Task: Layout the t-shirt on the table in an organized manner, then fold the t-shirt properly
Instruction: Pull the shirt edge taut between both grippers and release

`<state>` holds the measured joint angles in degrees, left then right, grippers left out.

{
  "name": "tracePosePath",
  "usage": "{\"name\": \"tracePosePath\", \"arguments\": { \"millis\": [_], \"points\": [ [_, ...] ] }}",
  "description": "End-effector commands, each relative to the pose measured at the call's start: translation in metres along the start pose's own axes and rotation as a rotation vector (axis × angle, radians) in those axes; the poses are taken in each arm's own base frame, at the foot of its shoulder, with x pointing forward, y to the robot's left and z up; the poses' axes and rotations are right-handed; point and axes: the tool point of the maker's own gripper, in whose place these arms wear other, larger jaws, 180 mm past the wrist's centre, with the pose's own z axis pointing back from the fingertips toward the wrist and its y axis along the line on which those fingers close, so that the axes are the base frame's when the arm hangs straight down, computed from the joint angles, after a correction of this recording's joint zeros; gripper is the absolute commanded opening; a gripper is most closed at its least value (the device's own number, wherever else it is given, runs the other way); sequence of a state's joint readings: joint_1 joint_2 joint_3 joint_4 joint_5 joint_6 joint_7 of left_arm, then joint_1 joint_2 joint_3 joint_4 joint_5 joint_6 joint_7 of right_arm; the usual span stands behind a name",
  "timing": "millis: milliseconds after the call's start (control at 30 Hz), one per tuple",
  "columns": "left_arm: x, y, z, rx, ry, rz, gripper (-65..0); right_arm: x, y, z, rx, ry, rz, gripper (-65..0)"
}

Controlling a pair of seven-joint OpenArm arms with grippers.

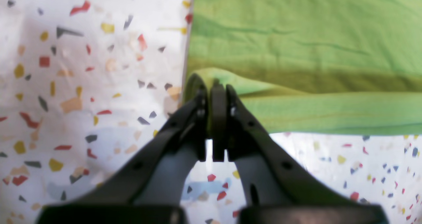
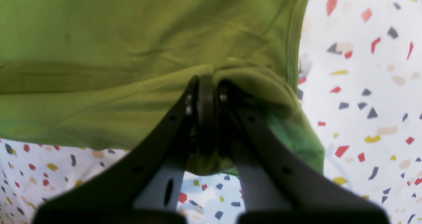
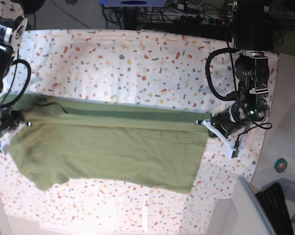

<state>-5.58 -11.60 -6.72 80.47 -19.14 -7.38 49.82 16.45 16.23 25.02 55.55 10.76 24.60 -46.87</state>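
We hold the olive-green t-shirt (image 3: 108, 149) stretched flat across the speckled tabletop (image 3: 137, 63), one long edge doubled over as a darker band along its far side. The left tool (image 1: 216, 85) is pressed together, pinching a corner of that folded edge; the right tool (image 2: 207, 79) is likewise clamped on bunched cloth at the opposite end. As we judge it, the laying-out is done and the first lengthwise fold is under way; the remaining folds are left. The tabletop's terrazzo-patterned white cloth lies mostly smooth. Beyond it we see dark cables (image 3: 152, 14) and equipment, and a keyboard (image 3: 279, 205) near one corner.
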Motion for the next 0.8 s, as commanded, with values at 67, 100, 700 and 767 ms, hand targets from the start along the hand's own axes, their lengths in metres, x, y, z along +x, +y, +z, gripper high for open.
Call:
{"name": "tracePosePath", "arguments": {
  "millis": [67,100,700,767],
  "points": [
    [0.012,0.008,-0.002,0.018,-0.025,0.006,-65.0,0.023,-0.012,0.007,-0.015,-0.05,-0.009,-65.0],
    [0.012,0.006,-0.004,0.015,-0.022,0.011,-65.0,0.024,-0.012,0.006,-0.014,-0.062,-0.011,-65.0],
    [0.03,0.015,-0.011,0.072,-0.074,0.089,-65.0,0.014,-0.014,-0.002,-0.006,-0.043,-0.034,-65.0],
    [0.031,0.015,-0.011,0.072,-0.075,0.089,-65.0,0.013,-0.015,-0.002,-0.007,-0.042,-0.037,-65.0]
  ]
}}
